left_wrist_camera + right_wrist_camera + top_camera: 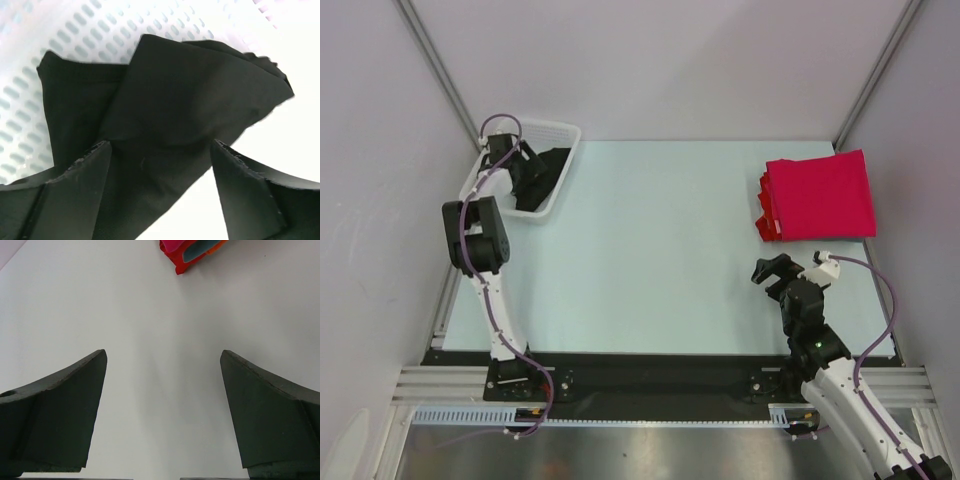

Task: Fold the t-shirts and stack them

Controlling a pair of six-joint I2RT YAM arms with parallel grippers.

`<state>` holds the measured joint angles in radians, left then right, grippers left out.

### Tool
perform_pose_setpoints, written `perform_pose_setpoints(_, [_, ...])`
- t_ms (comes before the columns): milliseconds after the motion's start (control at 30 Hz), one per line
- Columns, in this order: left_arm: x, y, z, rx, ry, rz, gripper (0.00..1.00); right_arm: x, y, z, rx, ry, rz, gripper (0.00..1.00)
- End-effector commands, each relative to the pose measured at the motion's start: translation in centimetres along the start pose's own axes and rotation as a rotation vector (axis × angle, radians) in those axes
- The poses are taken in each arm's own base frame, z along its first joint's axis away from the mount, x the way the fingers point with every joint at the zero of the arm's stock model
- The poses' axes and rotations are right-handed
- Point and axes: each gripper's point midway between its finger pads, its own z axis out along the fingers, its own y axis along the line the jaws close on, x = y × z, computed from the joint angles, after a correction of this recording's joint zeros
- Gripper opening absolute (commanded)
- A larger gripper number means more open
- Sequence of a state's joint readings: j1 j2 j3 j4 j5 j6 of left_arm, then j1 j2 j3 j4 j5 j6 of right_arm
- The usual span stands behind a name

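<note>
A black t-shirt (pixel 546 176) lies crumpled in the white mesh basket (pixel 563 130) at the far left of the table. My left gripper (pixel 523 162) reaches down into the basket. In the left wrist view the left gripper (pixel 161 145) stands open with its fingers wide apart, and a fold of the black t-shirt (pixel 190 90) lies between them. Folded red t-shirts (pixel 820 195) sit stacked at the far right. My right gripper (pixel 776 272) hovers open over bare table short of that stack, nothing between its fingers (pixel 75 400); the stack's corner (pixel 176 260) shows ahead of the right gripper (pixel 164 354).
The pale table (pixel 660 250) stretches between the basket and the red stack. The basket's perforated wall (pixel 100 30) rises behind the black cloth. Grey enclosure walls with metal posts (pixel 430 60) stand to the left, right and back.
</note>
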<state>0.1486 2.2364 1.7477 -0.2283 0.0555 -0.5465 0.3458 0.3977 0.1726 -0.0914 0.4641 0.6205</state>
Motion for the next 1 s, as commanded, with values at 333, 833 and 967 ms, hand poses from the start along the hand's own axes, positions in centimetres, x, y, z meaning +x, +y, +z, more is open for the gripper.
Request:
perform_pose_setpoints(333, [-0.5, -1.1, 1.3, 0.038, 0.04, 0.063, 0.4, -1.5, 1.4, -0.1, -0.047, -0.041, 0.014, 1.0])
perform_pose_setpoints(833, [-8.7, -15.5, -23.0, 0.301, -0.36, 0.212, 0.01, -1.4, 1.9, -0.2, -0.077, -0.035, 0.006, 1.0])
perform_pose_setpoints(967, [-6.5, -20.1, -30.3, 0.42, -0.422, 0.259, 0.07, -1.3, 1.8, -0.2, -0.074, -0.032, 0.004, 1.0])
